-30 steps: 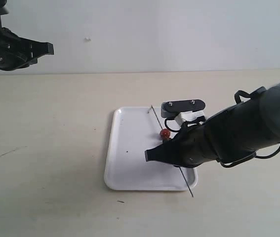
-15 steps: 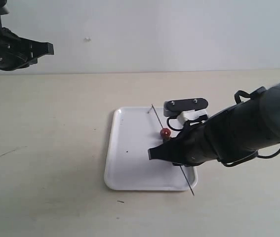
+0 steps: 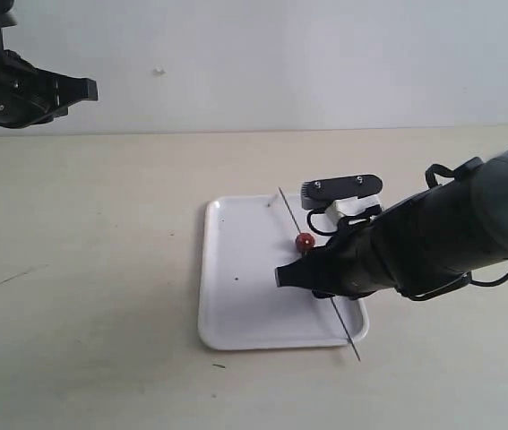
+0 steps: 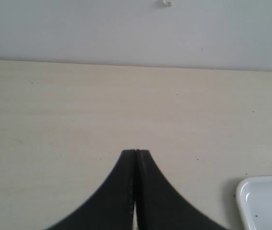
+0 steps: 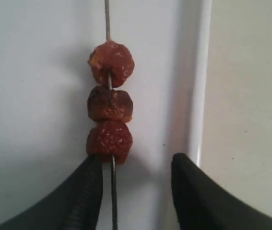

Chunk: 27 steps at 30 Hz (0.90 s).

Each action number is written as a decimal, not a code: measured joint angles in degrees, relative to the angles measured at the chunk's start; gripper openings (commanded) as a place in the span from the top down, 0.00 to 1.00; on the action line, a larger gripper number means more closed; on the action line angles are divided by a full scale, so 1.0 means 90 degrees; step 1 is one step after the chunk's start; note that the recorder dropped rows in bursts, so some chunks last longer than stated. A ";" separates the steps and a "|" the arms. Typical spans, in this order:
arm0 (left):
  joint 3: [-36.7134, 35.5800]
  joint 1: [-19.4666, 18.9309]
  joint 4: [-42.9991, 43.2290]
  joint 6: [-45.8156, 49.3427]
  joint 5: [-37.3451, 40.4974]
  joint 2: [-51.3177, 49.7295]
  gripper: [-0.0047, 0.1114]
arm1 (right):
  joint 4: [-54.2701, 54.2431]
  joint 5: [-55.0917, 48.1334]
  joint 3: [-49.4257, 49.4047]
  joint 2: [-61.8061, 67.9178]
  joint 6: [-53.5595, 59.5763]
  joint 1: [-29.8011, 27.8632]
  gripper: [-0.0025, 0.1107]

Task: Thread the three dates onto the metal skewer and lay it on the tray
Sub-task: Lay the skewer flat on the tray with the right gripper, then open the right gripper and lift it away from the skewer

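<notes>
Resting the metal skewer (image 5: 107, 19), bearing the three dates (image 5: 109, 111), along the tray's (image 5: 40, 72) right edge; right gripper (image 5: 136, 191) released astride it, left gripper (image 4: 136, 158) clenched empty; only withdrawing remaining.

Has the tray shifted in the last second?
Yes. The tray slid slightly right; its near-left corner is now closer to the dark speck on the table.

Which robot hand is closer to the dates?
The right hand. It is open right at the dates on the skewer, over the tray. The left hand is shut, raised far off.
</notes>
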<state>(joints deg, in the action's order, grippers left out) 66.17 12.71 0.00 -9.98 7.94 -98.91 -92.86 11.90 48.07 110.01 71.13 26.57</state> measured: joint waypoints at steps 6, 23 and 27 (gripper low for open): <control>0.0000 0.0000 0.0000 0.0011 0.0000 0.0000 0.96 | -0.0093 0.0049 0.0000 0.0000 0.0082 0.0000 0.57; 0.0000 0.0000 0.0000 0.0031 0.0000 0.0000 0.96 | -0.0750 0.0157 0.0000 -0.0575 0.1163 0.0000 0.57; -0.0060 0.0000 0.0000 0.0041 -0.0013 0.0002 0.96 | -0.0765 -0.0098 -0.0148 -0.0810 0.1172 0.0000 0.61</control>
<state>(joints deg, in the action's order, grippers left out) 65.63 12.71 0.00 -9.61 7.82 -98.90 -99.75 11.02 46.74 102.72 81.68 26.57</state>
